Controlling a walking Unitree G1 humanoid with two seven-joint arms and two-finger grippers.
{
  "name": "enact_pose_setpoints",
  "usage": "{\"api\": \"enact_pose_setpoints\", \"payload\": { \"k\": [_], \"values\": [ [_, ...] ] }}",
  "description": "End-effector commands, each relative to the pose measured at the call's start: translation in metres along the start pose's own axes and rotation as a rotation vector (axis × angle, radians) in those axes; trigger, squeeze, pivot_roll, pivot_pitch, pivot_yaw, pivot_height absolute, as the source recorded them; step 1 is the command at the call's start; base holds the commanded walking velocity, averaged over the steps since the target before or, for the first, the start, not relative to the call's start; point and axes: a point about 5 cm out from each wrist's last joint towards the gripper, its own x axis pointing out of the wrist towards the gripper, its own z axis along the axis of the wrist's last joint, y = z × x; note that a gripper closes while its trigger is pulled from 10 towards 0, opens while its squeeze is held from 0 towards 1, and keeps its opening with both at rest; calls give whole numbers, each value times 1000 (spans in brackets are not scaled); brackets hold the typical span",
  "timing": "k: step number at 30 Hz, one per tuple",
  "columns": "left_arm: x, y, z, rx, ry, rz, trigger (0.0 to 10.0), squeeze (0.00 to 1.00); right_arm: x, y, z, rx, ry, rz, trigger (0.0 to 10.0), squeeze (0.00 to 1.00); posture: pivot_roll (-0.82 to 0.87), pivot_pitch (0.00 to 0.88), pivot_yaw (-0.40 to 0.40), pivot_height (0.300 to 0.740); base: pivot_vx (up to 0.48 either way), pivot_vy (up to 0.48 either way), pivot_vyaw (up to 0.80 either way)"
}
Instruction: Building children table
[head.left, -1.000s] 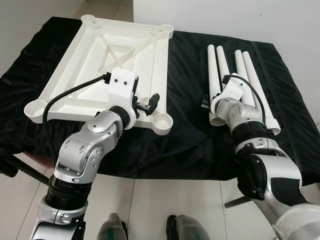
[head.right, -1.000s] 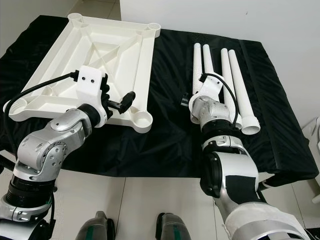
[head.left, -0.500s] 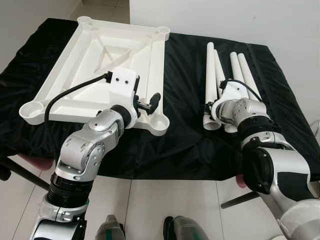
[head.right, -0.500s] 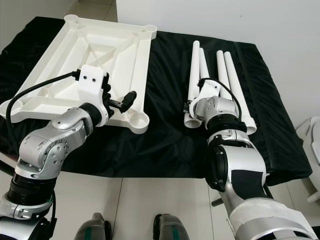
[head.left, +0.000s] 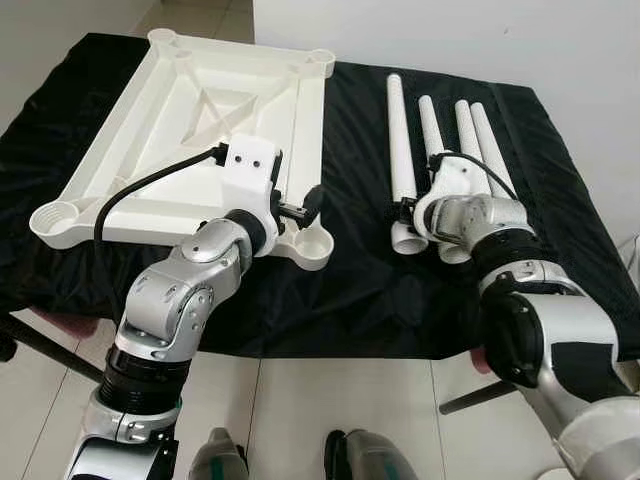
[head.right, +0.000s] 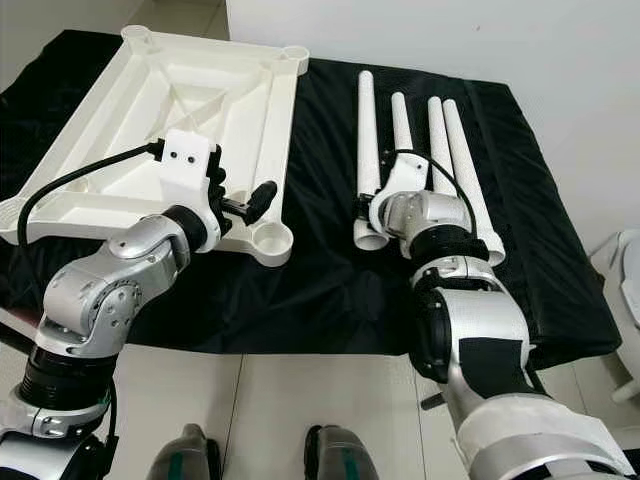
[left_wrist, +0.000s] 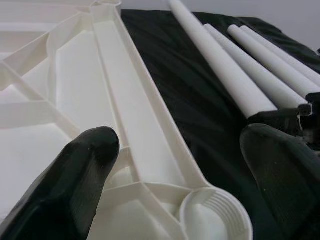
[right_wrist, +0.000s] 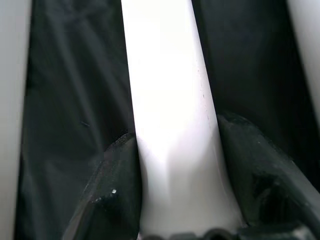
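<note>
On the black cloth (head.left: 360, 270), right tool (right_wrist: 175, 200) grips a table leg (right_wrist: 170, 110); left tool (left_wrist: 175, 165) gapes above tabletop (head.left: 200, 110) corner.

counter (head.left: 370, 290): black cloth cover, creased, hangs over near edge
wall (head.left: 450, 40): plain white, far side
floor (head.left: 330, 400): pale glossy tiles w/ thin grout lines
light: even, soft

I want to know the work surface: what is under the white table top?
The upturned white table top lies on a black cloth, which also carries the four white legs. Whatever lies beneath the cloth is covered.
</note>
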Motion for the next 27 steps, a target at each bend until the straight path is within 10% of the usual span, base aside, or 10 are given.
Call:
{"api": "enact_pose_setpoints", "payload": {
  "k": [1, 7, 8, 9, 12, 13, 22, 23, 27],
  "values": [
    [1, 2, 4, -4, -22, -56, 10000, 0, -2, 2, 10, -16, -99, 20, 0, 0, -30, 60, -62, 740, 0, 0, 0],
    [2, 14, 10, 6, -41, -48, 10000, 0, -7, 3, 16, -19, -221, 60, 0, 0, -26, 53, -61, 740, 0, 0, 0],
    [2, 15, 12, 1, -39, -72, 10000, 1000, -8, 0, 18, -3, -270, 44, 0, 0, -20, 41, -63, 740, 0, 0, 0],
    [3, 15, 13, -1, -42, -101, 10000, 1000, -10, -6, 19, -11, -313, 6, 6157, 0, -18, 37, -65, 740, 0, 0, 0],
    [4, 15, 13, -3, -47, -131, 10000, 1000, -11, -12, 19, -23, -354, -36, 6157, 0, -16, 35, -65, 740, 0, 0, 0],
    [4, 13, 13, 1, -45, -157, 10000, 1000, -12, -12, 20, 2, -369, -5, 10000, 0, -15, 28, -63, 740, 0, 0, 0],
    [5, -7, 21, 46, -74, -330, 10000, 996, -25, 2, 13, 5, -550, 267, 10000, 0, -7, 0, -63, 740, 0, 0, 0],
    [7, -9, 25, 17, -90, -350, 10000, 0, -28, 6, 11, 1, -574, 321, 10000, 0, -6, 0, -64, 740, 0, 0, 0],
    [12, -14, 36, -48, -116, -396, 10000, 0, -34, 14, 8, -5, -617, 418, 10000, 0, -1, 0, -72, 740, 0, 0, 0]
  ]
}}
